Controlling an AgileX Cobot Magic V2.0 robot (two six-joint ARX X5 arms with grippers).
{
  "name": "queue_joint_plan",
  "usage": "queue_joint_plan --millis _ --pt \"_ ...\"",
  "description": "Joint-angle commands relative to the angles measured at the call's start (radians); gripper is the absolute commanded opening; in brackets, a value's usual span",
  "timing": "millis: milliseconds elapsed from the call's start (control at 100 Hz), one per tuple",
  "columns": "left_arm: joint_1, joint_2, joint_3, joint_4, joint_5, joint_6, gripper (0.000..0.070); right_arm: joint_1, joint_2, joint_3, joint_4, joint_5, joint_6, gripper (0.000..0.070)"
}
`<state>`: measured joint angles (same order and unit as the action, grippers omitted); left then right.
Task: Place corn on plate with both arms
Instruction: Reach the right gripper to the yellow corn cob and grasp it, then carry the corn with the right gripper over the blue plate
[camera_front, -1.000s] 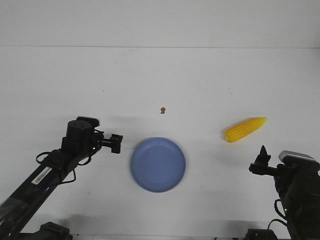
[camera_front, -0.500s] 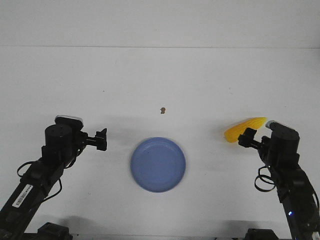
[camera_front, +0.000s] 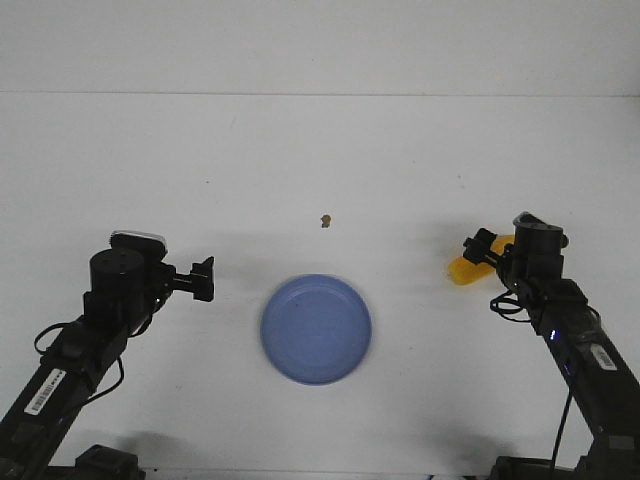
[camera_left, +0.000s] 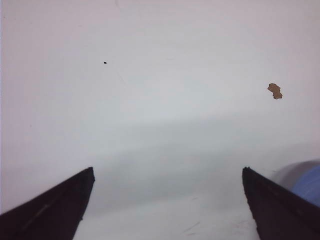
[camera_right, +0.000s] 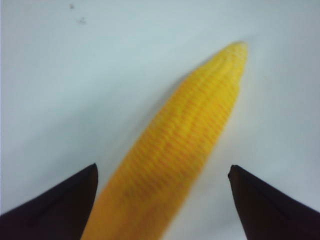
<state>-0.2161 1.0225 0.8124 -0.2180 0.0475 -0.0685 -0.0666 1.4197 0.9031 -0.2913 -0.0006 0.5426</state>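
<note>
Yellow corn (camera_right: 175, 160) (flat), tip away from right pincer (camera_right: 162, 210)

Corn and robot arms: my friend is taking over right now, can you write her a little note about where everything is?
Right gripper: open, the corn lies between its fingers, not gripped yet.
Left gripper: open, empty, over bare table to the left of the plate.
Corn: on the table, right of the plate; in the front view the right gripper partly hides it.
Plate: empty, in the middle between the arms.
Done: right arm lined up on the corn.
Left: probably close on the corn, lift it, carry it to the plate and set it down, with the left arm joining in.
</note>
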Motion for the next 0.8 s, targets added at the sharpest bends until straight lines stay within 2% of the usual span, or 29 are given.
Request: queue_joint_plan --millis 0,300,340,390,450,640,790 --pt "0.000 0.005 0.006 0.003 -0.003 -0.001 0.0602 -0.005 0.043 0.023 0.015 -0.004 0.026 0.0552" --pt "0.000 0.005 0.006 0.003 -0.003 0.000 0.0602 -0.018 0.156 0.032 0.029 -0.058 0.035 0.0544" --pt "0.000 0.005 0.006 0.003 -0.003 -0.001 0.0602 -0.018 0.162 0.032 0.030 -0.062 0.034 0.0492" --pt "0.000 0.005 0.006 0.003 -0.003 0.000 0.0602 -0.018 0.163 0.032 0.029 -0.071 0.033 0.0348" --pt "0.000 0.005 0.006 0.003 -0.003 0.000 0.0602 -0.018 0.163 0.032 0.030 -0.090 0.033 0.0255" --pt "0.000 0.005 0.006 0.003 -0.003 0.000 0.0602 -0.014 0.143 0.037 0.026 -0.201 0.008 0.0211" --pt "0.000 0.005 0.006 0.003 -0.003 0.000 0.0602 0.057 0.050 0.043 -0.003 -0.291 -0.036 0.0210"
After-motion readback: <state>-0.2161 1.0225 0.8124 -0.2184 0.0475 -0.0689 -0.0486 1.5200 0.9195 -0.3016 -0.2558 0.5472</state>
